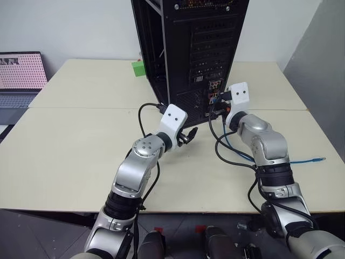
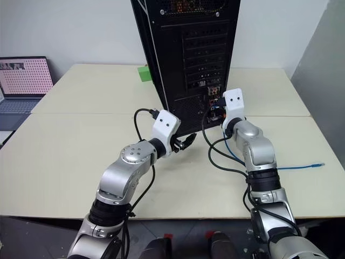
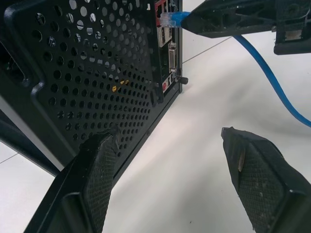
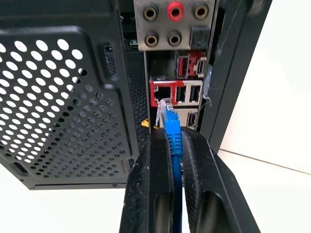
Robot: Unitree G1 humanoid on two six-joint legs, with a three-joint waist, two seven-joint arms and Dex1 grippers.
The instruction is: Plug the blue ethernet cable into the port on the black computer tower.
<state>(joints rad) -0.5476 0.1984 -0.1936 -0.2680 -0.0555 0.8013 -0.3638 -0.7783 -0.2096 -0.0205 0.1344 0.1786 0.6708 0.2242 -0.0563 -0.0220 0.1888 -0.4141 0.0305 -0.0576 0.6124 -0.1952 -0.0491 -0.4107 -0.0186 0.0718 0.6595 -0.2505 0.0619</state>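
Holding the blue ethernet cable [image 4: 173, 138] pinched just behind its plug, my right gripper [image 4: 176, 145] has the clear tip at the port [image 4: 164, 93] in the red-framed cluster on the black computer tower [image 1: 199, 48]; whether it is seated I cannot tell. Tower: upright at the table's [image 1: 81, 145] far middle, top cut off. Cable: trails to the right edge. My left gripper [image 3: 170, 165]: spread wide, empty, beside the grille.

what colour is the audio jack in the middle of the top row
Red, on the black computer tower's round audio jack; right wrist view shows it best.
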